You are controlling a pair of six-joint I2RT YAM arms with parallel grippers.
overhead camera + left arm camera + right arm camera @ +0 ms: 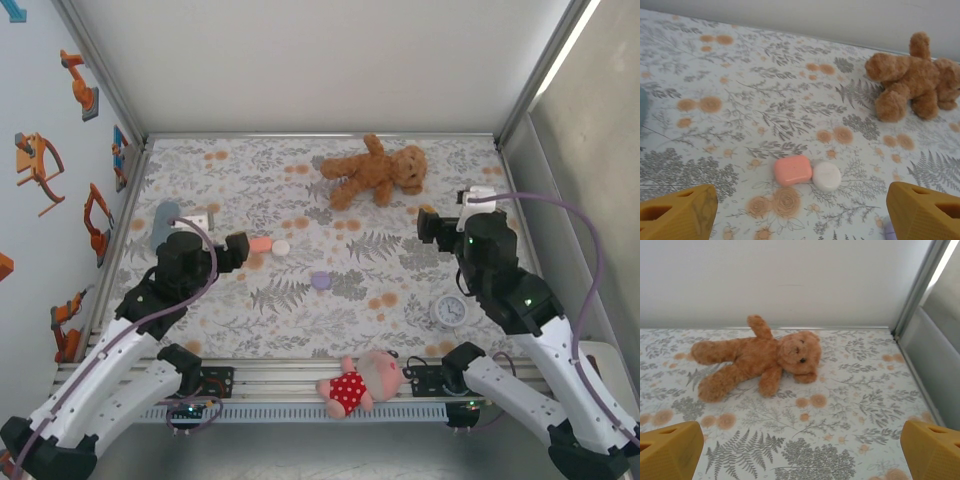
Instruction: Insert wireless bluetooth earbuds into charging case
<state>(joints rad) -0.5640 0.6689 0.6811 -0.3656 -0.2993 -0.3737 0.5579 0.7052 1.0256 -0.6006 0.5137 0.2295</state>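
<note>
White arm links (110,370), black joints (180,265), lilac cables (596,260), mustard tool fingers (680,212)

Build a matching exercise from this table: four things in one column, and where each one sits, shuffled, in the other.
Things
1. brown teddy bear
2. coral case
3. small clock
4. pink plush doll

Places
A. on the metal rail at the near edge
B. right beside the white case
C. on the table, close to the right arm
D. lying toward the far end of the table

Pairs: 1-D, 2-B, 3-C, 4-A
</note>
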